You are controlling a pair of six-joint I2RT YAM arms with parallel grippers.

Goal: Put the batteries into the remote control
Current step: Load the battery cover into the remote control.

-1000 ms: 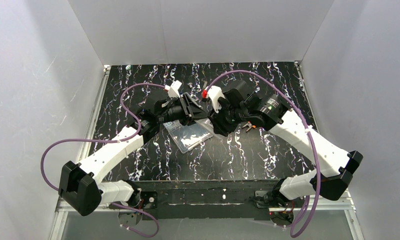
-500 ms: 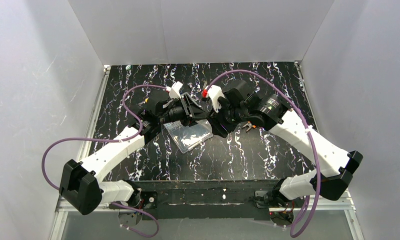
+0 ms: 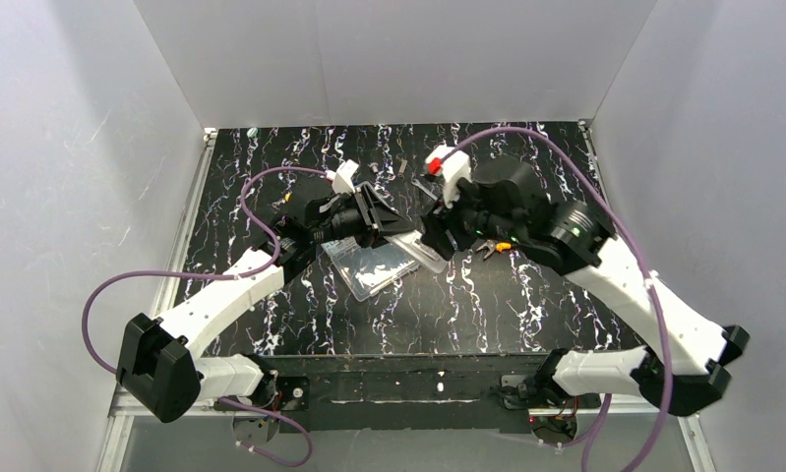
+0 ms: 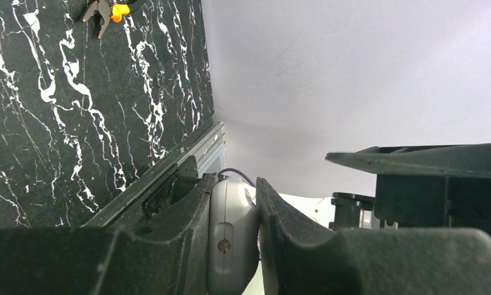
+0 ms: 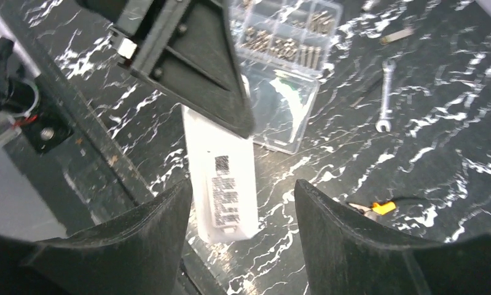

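Observation:
The remote control [image 5: 223, 184] is a slim white bar with a printed label facing up. It hangs above the dark marbled table, pinched at one end by my left gripper [image 3: 387, 232], which is shut on it. In the left wrist view the remote control [image 4: 232, 239] sits tight between the two black fingers, with the left gripper [image 4: 235, 182] closed on its end. My right gripper [image 5: 243, 182] is open, its fingers standing either side of the remote's free end without touching it. In the top view the right gripper [image 3: 436, 236] is just right of the remote control [image 3: 415, 246]. I cannot make out any batteries.
A clear plastic compartment box [image 3: 369, 264] lies open under the remote, with small metal parts in its far tray [image 5: 286, 37]. Orange-handled pliers [image 3: 492, 248] lie to the right. A small wrench [image 5: 385, 101] and other bits rest further back on the table.
My right gripper has opened and drawn back to the right, off the remote, and its arm has swung outward. The left arm keeps holding the remote in place.

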